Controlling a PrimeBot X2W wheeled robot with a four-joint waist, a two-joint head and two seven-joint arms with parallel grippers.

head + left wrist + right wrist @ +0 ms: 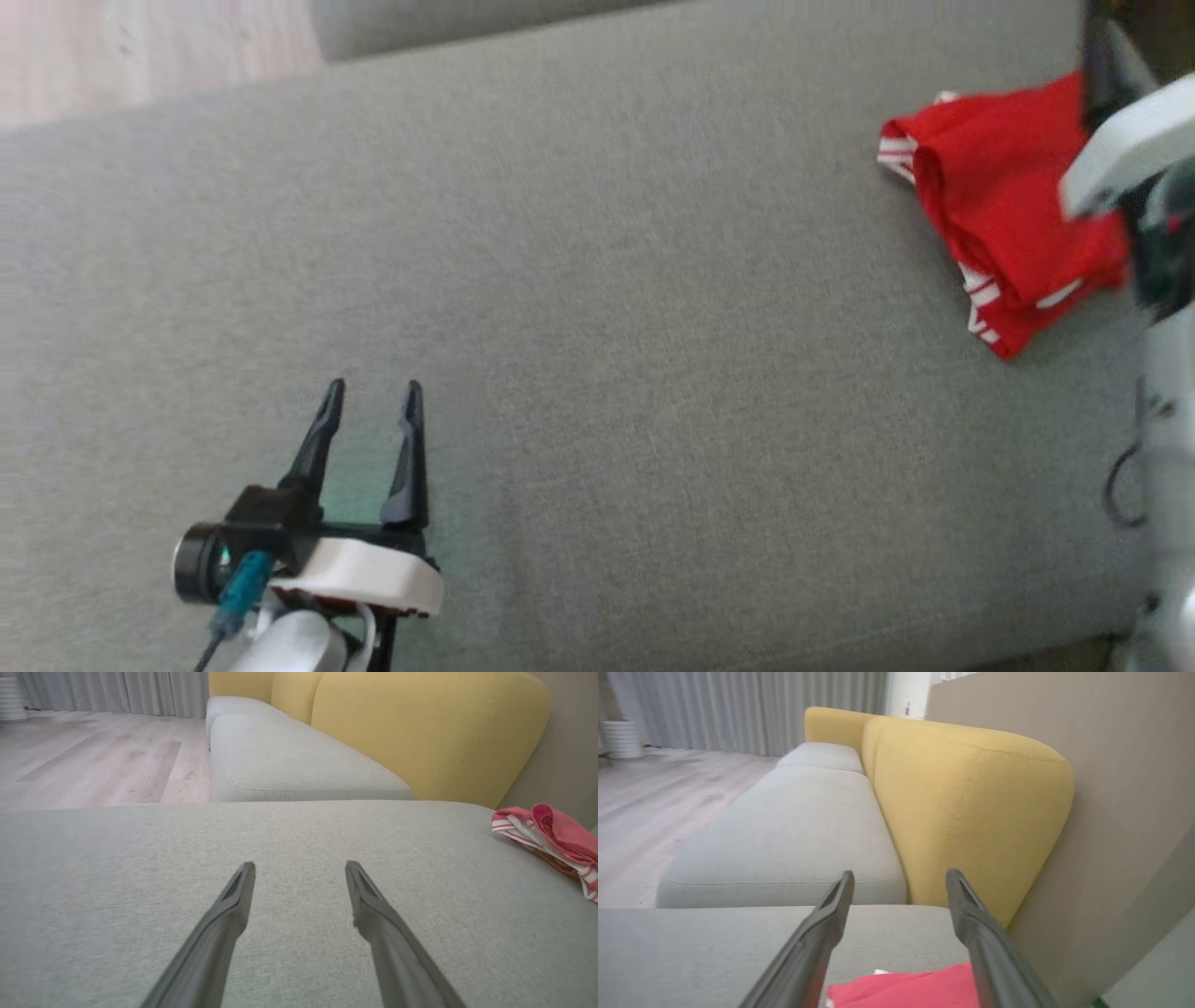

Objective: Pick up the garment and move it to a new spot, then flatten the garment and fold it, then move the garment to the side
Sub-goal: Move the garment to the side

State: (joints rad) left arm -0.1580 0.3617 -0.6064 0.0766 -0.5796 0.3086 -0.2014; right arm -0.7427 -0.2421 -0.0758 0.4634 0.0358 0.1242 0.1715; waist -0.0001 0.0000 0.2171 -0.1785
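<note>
The garment (pixel 1008 205) is red with white stripes and lies folded in a small bundle on the grey cushion (pixel 597 308), at the far right in the head view. My right gripper (pixel 901 873) hovers well above the garment (pixel 915 989), open, with nothing between its fingers; its pale forearm (pixel 1120 149) crosses the garment's right edge. My left gripper (pixel 373 390) stands open and empty over the bare cushion at the lower left, well away from the garment. In the left wrist view, the left gripper (pixel 300 864) points across the cushion, and the garment (pixel 551 835) shows at the right edge.
A yellow backrest (pixel 966 807) rises behind the cushion, with a beige wall panel (pixel 1125 788) beside it. A second grey seat cushion (pixel 289 760) adjoins the far end. Pale wooden floor (pixel 93 760) and grey curtains (pixel 738 709) lie beyond.
</note>
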